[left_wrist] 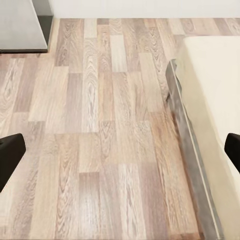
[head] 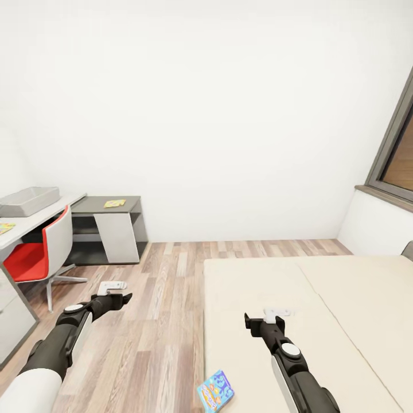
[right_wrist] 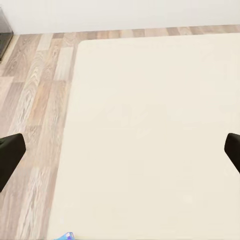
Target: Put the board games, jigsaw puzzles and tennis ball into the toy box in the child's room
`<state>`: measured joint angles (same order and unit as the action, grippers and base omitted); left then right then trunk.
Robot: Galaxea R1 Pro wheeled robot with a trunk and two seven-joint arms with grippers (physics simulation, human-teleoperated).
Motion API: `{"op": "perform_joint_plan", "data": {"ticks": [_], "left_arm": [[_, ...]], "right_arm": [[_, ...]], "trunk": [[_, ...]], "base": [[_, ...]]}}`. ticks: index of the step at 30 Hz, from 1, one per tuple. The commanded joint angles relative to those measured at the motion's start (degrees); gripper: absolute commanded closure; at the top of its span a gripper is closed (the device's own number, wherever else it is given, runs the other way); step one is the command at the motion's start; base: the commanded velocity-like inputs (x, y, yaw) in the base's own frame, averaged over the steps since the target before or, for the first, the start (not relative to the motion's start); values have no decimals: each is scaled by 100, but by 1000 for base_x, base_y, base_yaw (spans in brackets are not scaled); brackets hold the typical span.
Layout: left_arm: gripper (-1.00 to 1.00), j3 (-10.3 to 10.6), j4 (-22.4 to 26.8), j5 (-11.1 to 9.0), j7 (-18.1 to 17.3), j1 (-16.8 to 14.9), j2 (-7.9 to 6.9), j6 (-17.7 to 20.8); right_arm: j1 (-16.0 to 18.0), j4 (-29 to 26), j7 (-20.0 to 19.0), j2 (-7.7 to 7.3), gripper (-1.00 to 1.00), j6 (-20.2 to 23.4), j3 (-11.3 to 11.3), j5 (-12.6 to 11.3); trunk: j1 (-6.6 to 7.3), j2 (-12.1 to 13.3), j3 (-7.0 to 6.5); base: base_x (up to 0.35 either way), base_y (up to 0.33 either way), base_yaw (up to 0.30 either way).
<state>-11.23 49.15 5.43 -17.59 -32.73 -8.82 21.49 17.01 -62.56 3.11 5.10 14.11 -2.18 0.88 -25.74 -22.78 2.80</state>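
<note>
A small blue board game point(head: 215, 391) lies flat on the bed point(head: 321, 298) near its front left corner; one blue corner of it point(right_wrist: 67, 236) also shows in the right wrist view. My right gripper point(head: 267, 318) hangs open over the cream mattress point(right_wrist: 150, 125), beyond the game and empty. Out to the left, my left gripper point(head: 117, 292) is open over the wood floor point(left_wrist: 100, 125), also empty. The grey toy box point(head: 28, 201) stands on the light grey table point(head: 40, 221) at far left. A flat yellow item point(head: 115, 203) lies on the dark grey top, too small to identify.
A red and white swivel chair point(head: 40, 252) stands in front of the table. A colourful flat sheet point(head: 6, 228) is cut off at the view's left edge. The bed's grey side rail point(left_wrist: 190, 150) borders the floor strip. A grey-framed window point(head: 398, 155) is at right.
</note>
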Motion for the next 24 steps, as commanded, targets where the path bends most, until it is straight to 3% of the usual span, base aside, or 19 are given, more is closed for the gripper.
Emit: {"op": "perform_joint_plan", "data": {"ticks": [1, 24], "left_arm": [[-100, -20, 7, 59, -51, -5, 3, 20], [-100, -20, 7, 56, -59, -5, 3, 13]], "right_arm": [[4, -10, 32, 0, -100, 37, -10, 9], [4, -10, 32, 0, -100, 37, -19, 9]], "trunk": [[-4, -14, 14], [-4, -14, 14]], "base": [[0, 280, 0], [0, 283, 0]]}}
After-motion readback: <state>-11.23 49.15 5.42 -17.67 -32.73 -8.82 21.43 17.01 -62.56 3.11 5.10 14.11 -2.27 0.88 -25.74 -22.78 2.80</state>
